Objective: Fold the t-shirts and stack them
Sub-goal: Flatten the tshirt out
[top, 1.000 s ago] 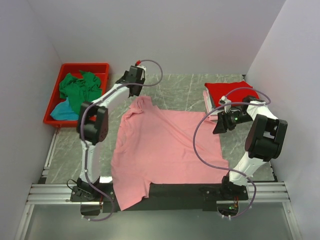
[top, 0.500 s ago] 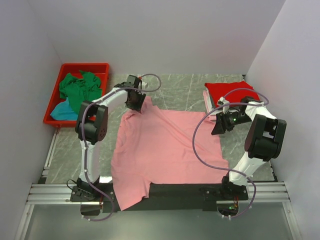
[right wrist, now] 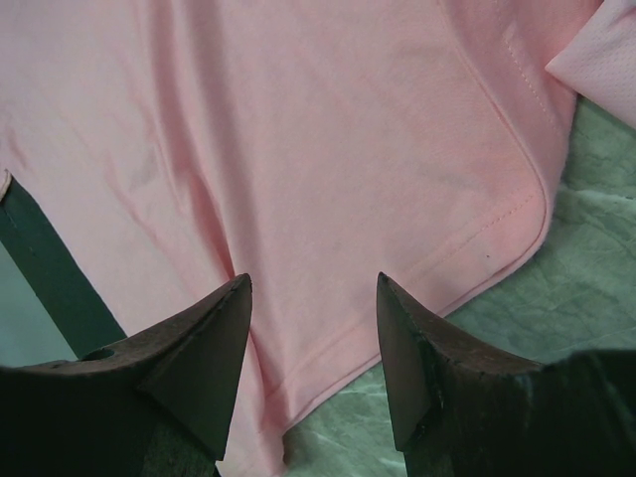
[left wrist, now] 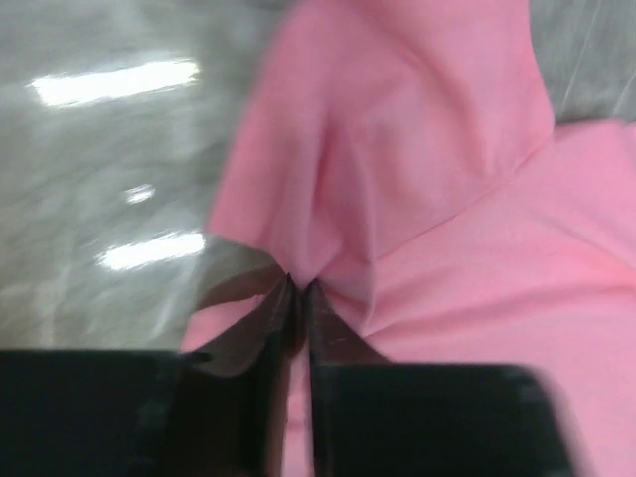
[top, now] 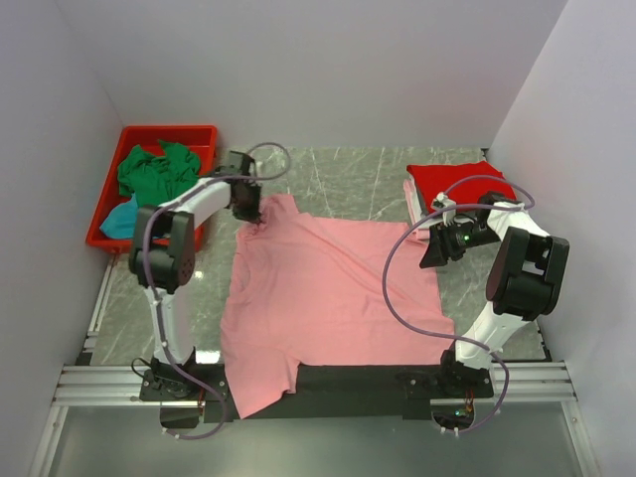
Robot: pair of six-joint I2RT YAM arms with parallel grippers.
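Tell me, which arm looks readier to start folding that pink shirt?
Probably the left. The left gripper is pinched shut on the pink shirt at its far-left corner, cloth bunching there. The right gripper hangs open over the shirt's right edge, gripping nothing.

The left gripper (left wrist: 298, 290), dark jaws pressed together at 6 o'clock, pinches a raised fold of the salmon pink t-shirt (left wrist: 427, 149). The cloth puckers away from the grip and fills the frame from 12 to 5 o'clock. Grey marbled table (left wrist: 89, 199) shows from 8 to 11 o'clock, streaked with bright reflections (left wrist: 114, 81).
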